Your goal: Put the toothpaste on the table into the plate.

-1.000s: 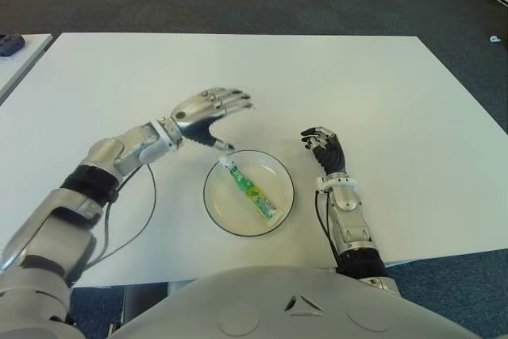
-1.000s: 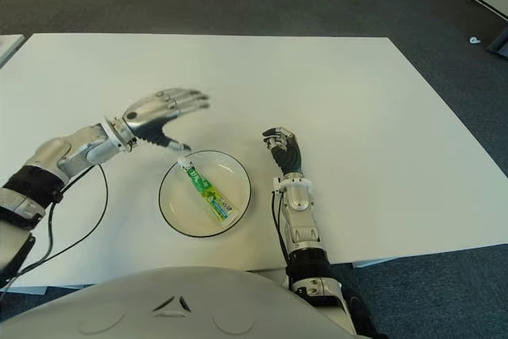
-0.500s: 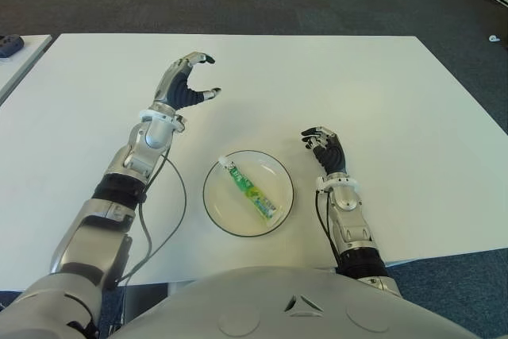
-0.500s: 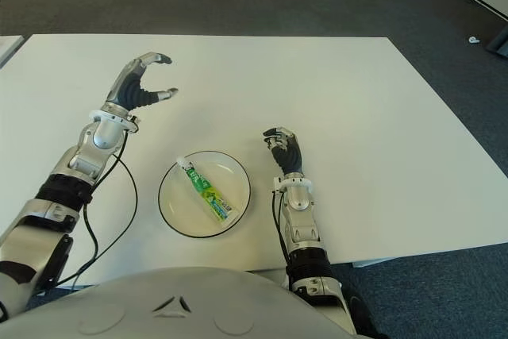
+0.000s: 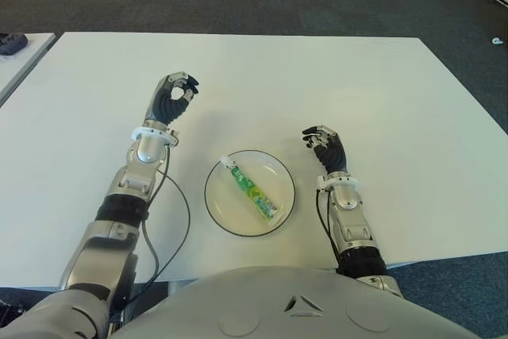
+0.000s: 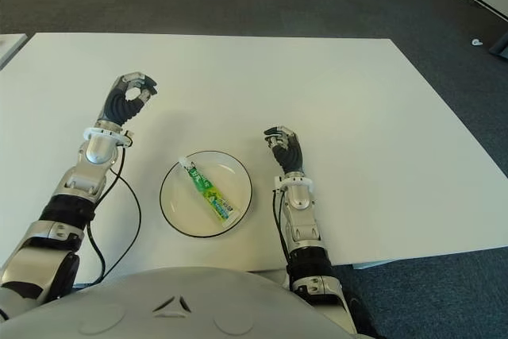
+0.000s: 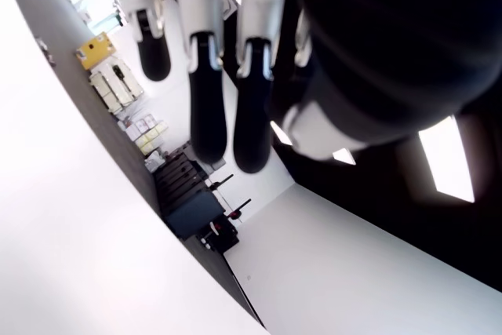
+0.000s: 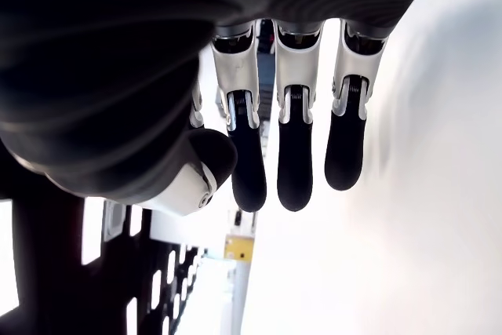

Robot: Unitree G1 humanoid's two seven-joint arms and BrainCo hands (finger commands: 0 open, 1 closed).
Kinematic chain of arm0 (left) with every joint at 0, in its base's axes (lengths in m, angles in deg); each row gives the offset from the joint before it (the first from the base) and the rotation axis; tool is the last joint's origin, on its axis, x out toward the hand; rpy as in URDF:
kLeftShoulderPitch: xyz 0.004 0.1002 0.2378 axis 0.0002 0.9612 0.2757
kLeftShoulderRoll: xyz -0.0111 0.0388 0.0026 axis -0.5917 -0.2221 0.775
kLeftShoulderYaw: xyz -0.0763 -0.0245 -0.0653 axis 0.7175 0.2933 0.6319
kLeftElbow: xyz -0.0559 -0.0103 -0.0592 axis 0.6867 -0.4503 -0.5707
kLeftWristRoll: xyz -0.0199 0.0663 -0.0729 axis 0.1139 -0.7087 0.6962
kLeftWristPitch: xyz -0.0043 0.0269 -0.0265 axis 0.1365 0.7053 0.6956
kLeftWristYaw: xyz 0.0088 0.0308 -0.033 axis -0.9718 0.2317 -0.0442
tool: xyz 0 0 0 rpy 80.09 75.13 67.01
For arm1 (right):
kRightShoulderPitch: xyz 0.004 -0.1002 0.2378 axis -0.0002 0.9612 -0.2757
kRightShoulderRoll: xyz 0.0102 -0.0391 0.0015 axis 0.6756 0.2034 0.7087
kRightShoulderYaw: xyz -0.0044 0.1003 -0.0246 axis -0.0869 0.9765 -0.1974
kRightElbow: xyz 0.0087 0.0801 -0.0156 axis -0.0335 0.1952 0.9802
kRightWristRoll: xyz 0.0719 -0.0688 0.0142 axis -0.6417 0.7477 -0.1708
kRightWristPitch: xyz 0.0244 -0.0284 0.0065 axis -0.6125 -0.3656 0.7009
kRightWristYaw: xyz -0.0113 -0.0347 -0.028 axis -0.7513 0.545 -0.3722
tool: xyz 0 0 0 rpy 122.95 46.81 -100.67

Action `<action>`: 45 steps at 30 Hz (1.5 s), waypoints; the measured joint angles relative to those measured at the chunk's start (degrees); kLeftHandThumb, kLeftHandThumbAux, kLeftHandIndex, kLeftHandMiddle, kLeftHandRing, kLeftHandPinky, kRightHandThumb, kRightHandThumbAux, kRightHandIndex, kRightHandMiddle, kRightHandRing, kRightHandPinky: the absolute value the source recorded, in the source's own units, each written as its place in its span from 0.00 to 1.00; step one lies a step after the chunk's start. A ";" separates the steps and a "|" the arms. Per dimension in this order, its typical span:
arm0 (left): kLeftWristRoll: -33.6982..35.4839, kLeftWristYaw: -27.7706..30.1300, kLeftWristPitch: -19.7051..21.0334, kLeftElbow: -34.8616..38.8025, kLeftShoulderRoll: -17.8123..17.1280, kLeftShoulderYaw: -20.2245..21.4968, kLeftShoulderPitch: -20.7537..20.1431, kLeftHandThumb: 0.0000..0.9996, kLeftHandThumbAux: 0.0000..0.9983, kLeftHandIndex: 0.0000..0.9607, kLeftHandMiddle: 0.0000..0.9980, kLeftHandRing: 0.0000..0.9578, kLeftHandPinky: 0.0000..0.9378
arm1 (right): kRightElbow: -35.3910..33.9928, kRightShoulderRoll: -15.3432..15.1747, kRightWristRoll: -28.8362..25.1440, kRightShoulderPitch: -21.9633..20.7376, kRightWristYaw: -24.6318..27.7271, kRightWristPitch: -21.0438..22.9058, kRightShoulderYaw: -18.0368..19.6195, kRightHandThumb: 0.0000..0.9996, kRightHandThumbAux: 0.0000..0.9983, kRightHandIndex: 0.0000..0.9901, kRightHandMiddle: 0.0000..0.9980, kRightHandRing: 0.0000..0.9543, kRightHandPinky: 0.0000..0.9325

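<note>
Looking down from the head camera, we see the toothpaste (image 5: 252, 192) lying inside the plate (image 5: 218, 210), just below the centre of the frame. We note that the tube is green and white and lies diagonally, its white cap toward the plate's upper-left rim and its flat end toward the lower right. We place the plate, a pale round dish with a dark rim, on the white surface (image 5: 317, 77), near its lower edge.

We find the left robot hand (image 5: 173, 98) at centre left of the frame, up and to the left of the plate and well apart from it. We read its fingers (image 7: 208, 100) as curled inward, clenched on nothing, with the forearm running down toward the lower-left corner and a dark cable (image 5: 181, 220) looping beside it.

We find the right robot hand (image 5: 324, 147) right of centre, near the plate's right rim without touching it. We see its fingers (image 8: 294, 162) bent forward together in the wrist view, likewise grasping nothing.
</note>
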 measured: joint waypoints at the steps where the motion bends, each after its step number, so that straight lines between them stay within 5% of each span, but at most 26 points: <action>1: 0.03 0.00 -0.01 -0.02 0.19 0.02 0.09 0.71 0.72 0.45 0.56 0.56 0.52 | 0.00 -0.02 -0.01 -0.03 0.04 -0.14 0.05 0.71 0.73 0.42 0.41 0.42 0.45; 25: -0.01 -2.59 -9.00 -5.38 4.97 0.34 5.46 0.70 0.72 0.45 0.57 0.60 0.57 | 0.85 -0.22 -1.07 -1.12 0.18 -2.67 1.50 0.71 0.73 0.43 0.42 0.42 0.44; 45: 0.67 -4.64 -10.13 -7.65 9.70 1.88 9.43 0.70 0.72 0.45 0.56 0.59 0.57 | -0.02 -0.19 -1.03 -1.29 0.08 -2.61 1.53 0.71 0.73 0.43 0.42 0.42 0.44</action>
